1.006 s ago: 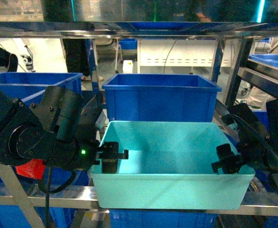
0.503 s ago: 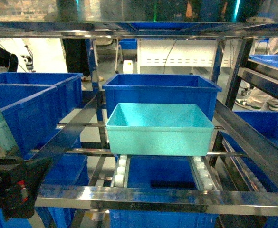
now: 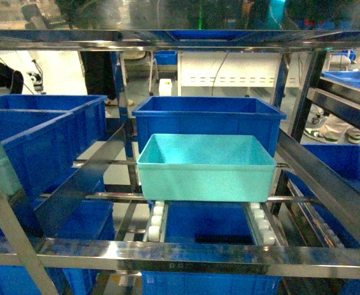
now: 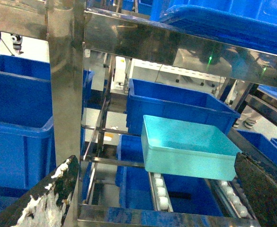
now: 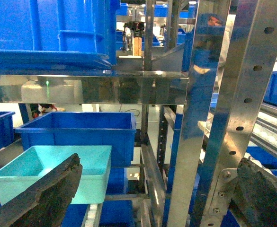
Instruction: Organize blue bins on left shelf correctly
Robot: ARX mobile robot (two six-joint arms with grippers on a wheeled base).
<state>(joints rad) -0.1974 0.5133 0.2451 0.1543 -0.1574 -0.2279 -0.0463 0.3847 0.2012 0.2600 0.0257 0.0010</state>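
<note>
Ahead of you stands the steel shelf [image 3: 186, 258], its shiny flat rails and posts framing a bright room with a pale floor beyond. Your turquoise bin [image 3: 205, 167] sits on the middle lane's white rollers [image 3: 156, 222], level, its long axis running left to right across the lane, open side up. It rests just in front of a dark blue bin [image 3: 208, 123], and another dark blue one [image 3: 38, 138] stands well to the left. The turquoise bin has smooth, tapered plastic walls, a flat rim and a glossy inside. Your left tool [image 4: 152, 201] hangs wide open and empty, its worn black fingers [image 4: 48, 201] showing at the wrist view's corners; your right tool [image 5: 157, 201] is likewise spread wide, gripping nothing.
</note>
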